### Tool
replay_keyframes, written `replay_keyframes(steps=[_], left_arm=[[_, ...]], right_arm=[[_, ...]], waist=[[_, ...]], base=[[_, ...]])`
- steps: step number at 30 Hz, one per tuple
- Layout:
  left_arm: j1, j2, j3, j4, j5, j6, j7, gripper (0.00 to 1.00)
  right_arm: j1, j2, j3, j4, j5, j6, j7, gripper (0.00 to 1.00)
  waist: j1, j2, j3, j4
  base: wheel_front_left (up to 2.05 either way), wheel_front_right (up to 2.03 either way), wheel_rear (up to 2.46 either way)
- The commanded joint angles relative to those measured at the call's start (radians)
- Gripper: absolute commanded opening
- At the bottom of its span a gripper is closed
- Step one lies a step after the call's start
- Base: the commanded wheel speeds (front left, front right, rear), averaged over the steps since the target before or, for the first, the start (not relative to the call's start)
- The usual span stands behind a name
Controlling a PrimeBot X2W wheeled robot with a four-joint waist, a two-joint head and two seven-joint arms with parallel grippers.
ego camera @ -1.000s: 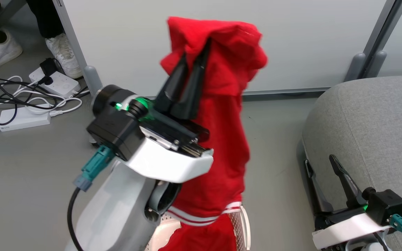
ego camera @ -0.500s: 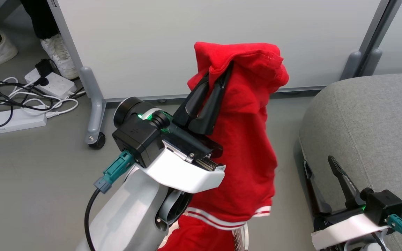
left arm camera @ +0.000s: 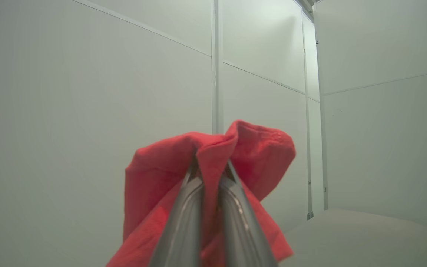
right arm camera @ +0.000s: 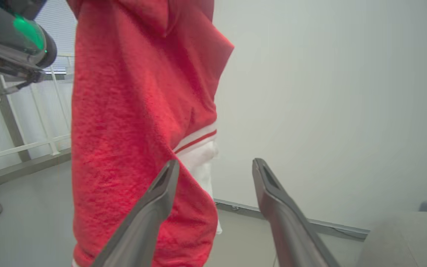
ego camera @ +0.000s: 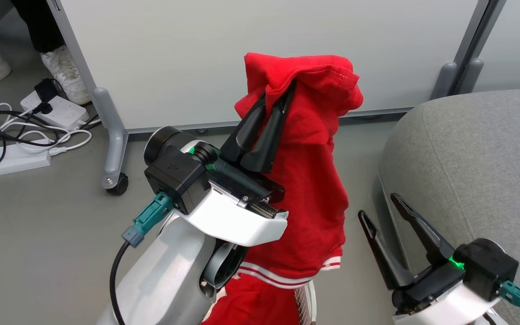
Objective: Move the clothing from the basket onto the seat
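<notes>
My left gripper (ego camera: 278, 92) (left arm camera: 210, 165) is shut on a bright red piece of clothing (ego camera: 307, 180) (left arm camera: 161, 174) and holds it up by its top fold. The garment hangs down to its white-and-red striped trim, clear of the basket (ego camera: 305, 304), of which a strip of perforated wall shows at the bottom edge. More red clothing (ego camera: 251, 304) lies in the basket. The grey seat (ego camera: 481, 153) is to the right. My right gripper (ego camera: 379, 203) (right arm camera: 215, 165) stands open beside the seat's edge, just right of the hanging clothing (right arm camera: 132, 111).
A white wheeled partition panel (ego camera: 242, 54) stands behind, its caster (ego camera: 115, 183) at left. Power strips and cables (ego camera: 25, 131) lie on the grey floor at far left, near a person's white shoes (ego camera: 63, 76).
The left gripper carried the clothing rightward, toward the seat, and slightly down. The right gripper has risen and shifted left. The camera has turned somewhat.
</notes>
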Motion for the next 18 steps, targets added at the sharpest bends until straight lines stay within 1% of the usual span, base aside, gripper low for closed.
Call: replay_keyframes(steps=[1, 3, 7, 12, 18], left_arm=[[0.004, 0.003, 0.004, 0.0, 0.007, 0.001, -0.001, 0.0], [0.003, 0.003, 0.002, 0.0, 0.006, 0.0, -0.001, 0.0], [0.0, 0.003, -0.004, -0.002, 0.004, -0.003, -0.001, 0.0], [-0.011, 0.003, -0.027, -0.005, -0.01, -0.012, -0.001, 0.0], [-0.024, 0.003, -0.09, -0.004, -0.018, -0.023, -0.001, 0.0]], right_arm=[[-0.016, -0.033, 0.03, -0.052, 0.014, 0.001, -0.004, 1.0], [-0.022, -0.062, 0.069, -0.112, 0.003, 0.001, -0.004, 1.0], [-0.033, -0.079, 0.086, -0.168, -0.02, 0.001, -0.004, 1.0], [-0.046, -0.068, 0.08, -0.154, -0.054, 0.001, -0.004, 1.0], [-0.087, -0.076, 0.112, -0.103, -0.057, 0.001, -0.004, 1.0]], waist=[[0.0, 0.0, 0.002, -0.001], [0.0, 0.0, 0.004, -0.001], [0.0, 0.0, 0.01, 0.0], [0.0, 0.0, 0.016, 0.008], [0.0, 0.0, 0.02, 0.024]], base=[[0.0, 0.0, 0.0], [0.0, 0.0, 0.0], [0.0, 0.0, 0.0], [0.0, 0.0, 0.0], [0.0, 0.0, 0.0]])
